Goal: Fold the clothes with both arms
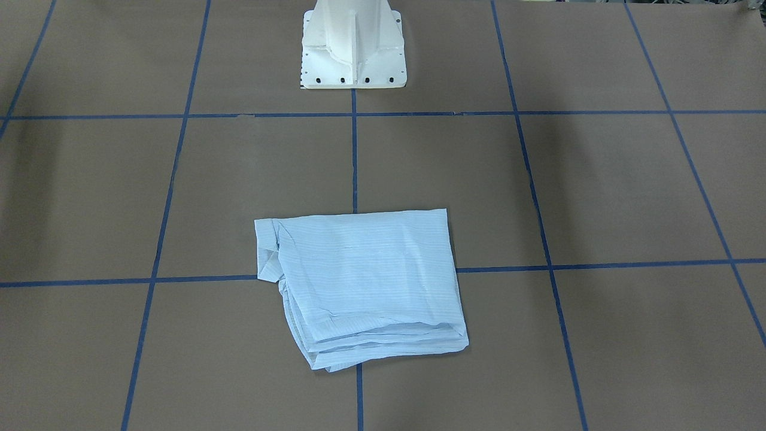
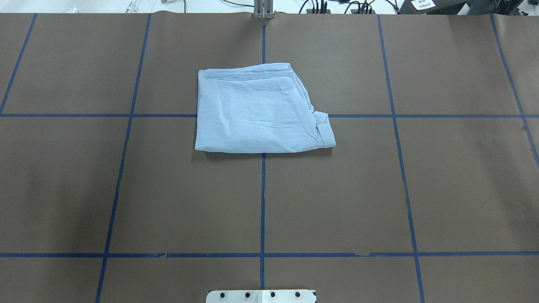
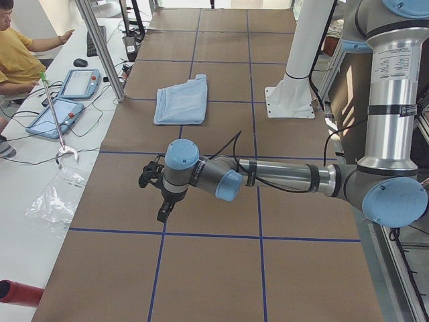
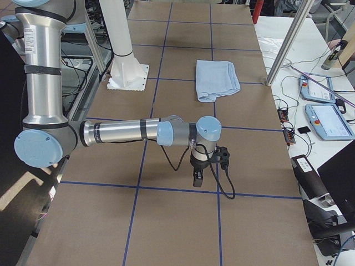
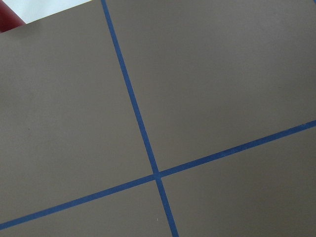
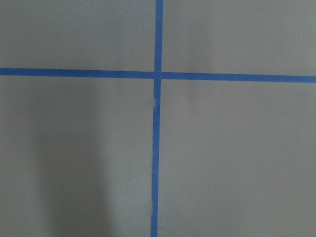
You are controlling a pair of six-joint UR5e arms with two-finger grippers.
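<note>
Front-facing view: shirt [image 1: 359, 287] is folded into a flat, roughly rectangular stack on the brown bench [image 1: 598, 191]. It lies across a crossing of the blue tape lines [image 1: 538, 179], well apart from the white pedestal [image 1: 353, 48], with layered edges showing along its near side. Overhead view: the same stack sits in the far half of the bench on the centre tape line, a small tucked flap at its right edge. Left side view: left arm [image 3: 281, 176] reaches low and level over the bench, and the left fingers [image 3: 163, 213] point down above bare paper just beside a tape line. The shirt lies well apart from them, farther along the bench beside the pedestal. Cannot tell whether these fingers are spread or pressed together. Right side view: right arm [image 4: 116, 132] is posed likewise, the right fingers [image 4: 198, 178] point down over bare paper, and the shirt is again well beyond them. Their state cannot be told either. Left wrist view: brown paper and one tape crossing, with a bit of white table and a red object in the top left corner. Right wrist view: brown paper and one tape crossing only.
</note>
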